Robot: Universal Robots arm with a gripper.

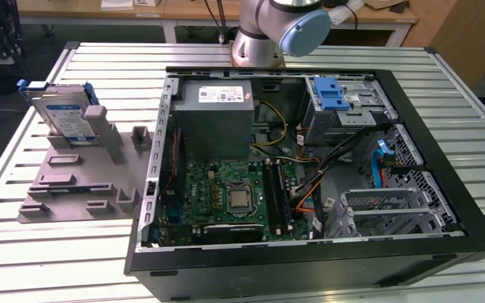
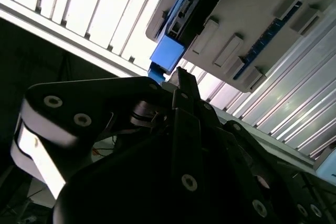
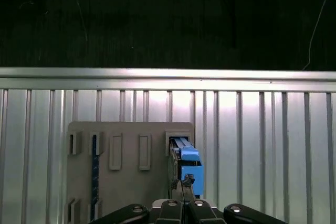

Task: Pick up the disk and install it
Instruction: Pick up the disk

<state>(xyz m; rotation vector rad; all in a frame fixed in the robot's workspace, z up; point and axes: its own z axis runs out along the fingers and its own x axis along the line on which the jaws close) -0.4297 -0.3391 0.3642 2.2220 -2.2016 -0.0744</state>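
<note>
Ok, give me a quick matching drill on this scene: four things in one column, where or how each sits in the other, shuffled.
1 disk
2 power supply
3 blue latch
4 motherboard

A on the drive cage
B upright in the grey holder, outside the case
C in the case, green, lying flat
D in the case, grey box with white sticker

Pairs: 1-B, 2-D, 3-A, 4-C.

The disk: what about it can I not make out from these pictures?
Lower part of the disk: exterior view, hidden by the grey holder.
Its label: first wrist view, turned edge-on.
Contact with the gripper: first wrist view, too small to tell.
Arm: exterior view, cut off by the top edge.
</note>
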